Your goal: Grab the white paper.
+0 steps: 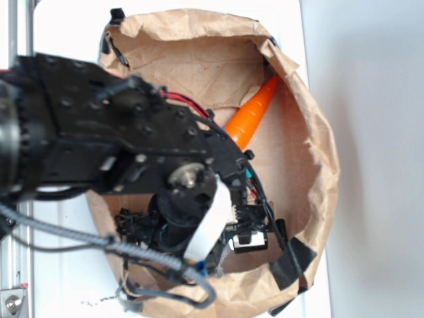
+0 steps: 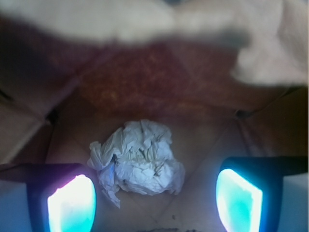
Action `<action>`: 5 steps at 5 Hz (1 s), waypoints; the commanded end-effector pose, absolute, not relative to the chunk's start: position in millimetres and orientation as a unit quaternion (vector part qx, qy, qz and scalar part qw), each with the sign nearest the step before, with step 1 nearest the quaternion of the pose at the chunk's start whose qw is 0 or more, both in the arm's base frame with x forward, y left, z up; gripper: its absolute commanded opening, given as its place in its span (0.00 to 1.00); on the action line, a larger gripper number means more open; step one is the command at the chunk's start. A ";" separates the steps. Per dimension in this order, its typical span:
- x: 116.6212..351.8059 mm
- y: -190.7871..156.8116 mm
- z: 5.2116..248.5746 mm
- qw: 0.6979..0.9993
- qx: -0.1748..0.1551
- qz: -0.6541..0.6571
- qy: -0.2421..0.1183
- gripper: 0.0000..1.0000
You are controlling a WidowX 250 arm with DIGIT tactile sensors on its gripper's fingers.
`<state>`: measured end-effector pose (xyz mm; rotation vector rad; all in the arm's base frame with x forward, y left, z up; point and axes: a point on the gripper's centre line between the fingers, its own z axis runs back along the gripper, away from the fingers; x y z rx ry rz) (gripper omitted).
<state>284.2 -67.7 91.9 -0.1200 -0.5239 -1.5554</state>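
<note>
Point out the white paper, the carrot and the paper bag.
white paper [image 2: 137,157]: wrist view, middle of the crumpled ball.
carrot [image 1: 252,114]: exterior view, middle of its visible orange body.
paper bag [image 1: 321,152]: exterior view, right-hand wall.

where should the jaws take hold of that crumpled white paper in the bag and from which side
Grip the white paper across its bulky middle, coming straight down from above. It lies loose on the brown bag floor between the open gripper jaws, so closing should pinch both flanks.

A large brown paper bag [image 1: 301,152] lies open on the white desk [image 1: 66,30], its rim crumpled and rolled outward. Inside the bag, against its upper right wall, an orange carrot [image 1: 250,114] rests tilted. Black tape [image 1: 291,262] sits on the bag's lower right rim.
</note>
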 end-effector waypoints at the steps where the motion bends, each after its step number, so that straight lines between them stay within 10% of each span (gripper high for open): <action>1: 274.7 -91.3 90.8 0.651 -0.041 -0.733 -0.193 1.00; 5: 280.3 -115.7 56.0 0.677 -0.080 -0.715 -0.156 1.00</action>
